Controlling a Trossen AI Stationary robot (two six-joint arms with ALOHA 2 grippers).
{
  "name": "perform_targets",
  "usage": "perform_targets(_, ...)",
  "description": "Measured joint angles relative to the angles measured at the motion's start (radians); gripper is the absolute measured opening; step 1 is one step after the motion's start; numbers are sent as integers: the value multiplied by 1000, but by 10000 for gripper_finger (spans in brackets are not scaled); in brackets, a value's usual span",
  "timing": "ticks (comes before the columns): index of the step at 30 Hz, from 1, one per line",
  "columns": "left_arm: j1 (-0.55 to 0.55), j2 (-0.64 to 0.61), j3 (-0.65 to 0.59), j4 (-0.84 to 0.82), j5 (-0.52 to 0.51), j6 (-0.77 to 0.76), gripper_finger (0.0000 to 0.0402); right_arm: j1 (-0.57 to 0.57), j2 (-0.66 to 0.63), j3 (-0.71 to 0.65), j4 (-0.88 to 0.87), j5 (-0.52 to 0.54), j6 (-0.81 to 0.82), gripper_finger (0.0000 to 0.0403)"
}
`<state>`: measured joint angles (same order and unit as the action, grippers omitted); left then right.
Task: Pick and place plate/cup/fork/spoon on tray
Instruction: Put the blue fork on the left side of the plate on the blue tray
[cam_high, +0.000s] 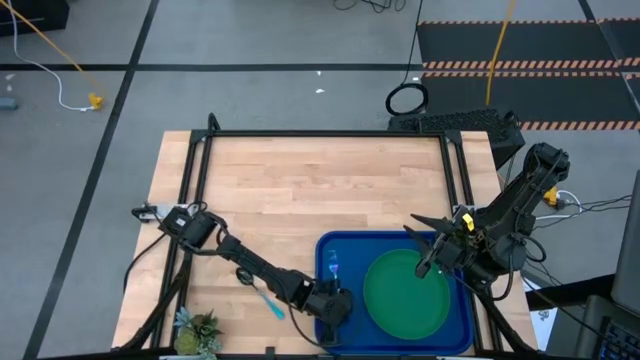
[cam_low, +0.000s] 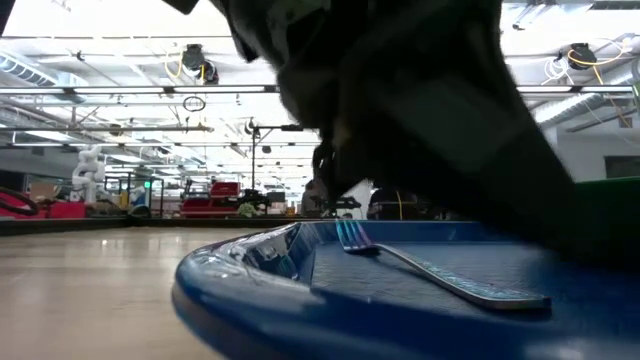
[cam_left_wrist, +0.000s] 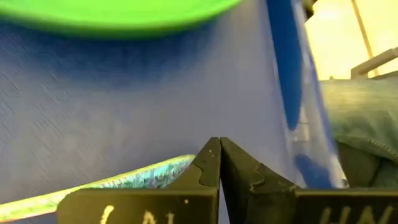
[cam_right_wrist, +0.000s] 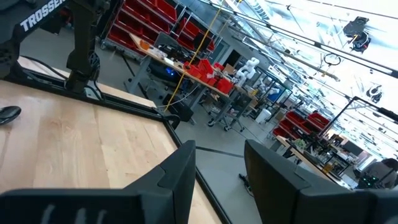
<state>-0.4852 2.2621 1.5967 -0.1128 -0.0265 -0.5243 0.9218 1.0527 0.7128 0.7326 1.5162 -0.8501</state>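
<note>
The left hand (cam_high: 336, 305) sits closed over the blue tray (cam_high: 330, 250), near the fork (cam_high: 333, 268) beside the green plate (cam_high: 405, 292). The right hand (cam_high: 428, 248) (fingers apart) hovers over the plate's far edge. The spoon (cam_high: 264, 296) lies on the surface, left of the tray.

A small potted plant (cam_high: 197, 331), seemingly spiky, sits at the table's (cam_high: 300, 190) near-left corner.

I work in a large industrial robotics lab or workshop: a grey concrete floor (cam_high: 260, 40) with black-and-orange striped hazard mats (cam_high: 520, 45), red storage-bin racks (cam_right_wrist: 155, 25), a white humanoid robot figure (cam_right_wrist: 249, 70), and bright ceiling strip lights (cam_low: 90, 70) over exposed trusses.
</note>
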Motion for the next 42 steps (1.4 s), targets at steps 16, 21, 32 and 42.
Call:
perform_targets(16, 50, -88, 0, -362, -122, 25, 10, 0, 0, 0, 0, 0, 0, 130)
perform_targets(21, 85, -52, 0, -368, -127, 29, 4, 0, 0, 0, 0, -1, 0, 130)
perform_targets(32, 105, -41, 0, -277, -132, 101, 5, 0, 0, 0, 0, 0, -3, 130)
perform_targets(42, 96, -41, 0, -285, -124, 87, 5, 0, 0, 0, 0, 0, -3, 130)
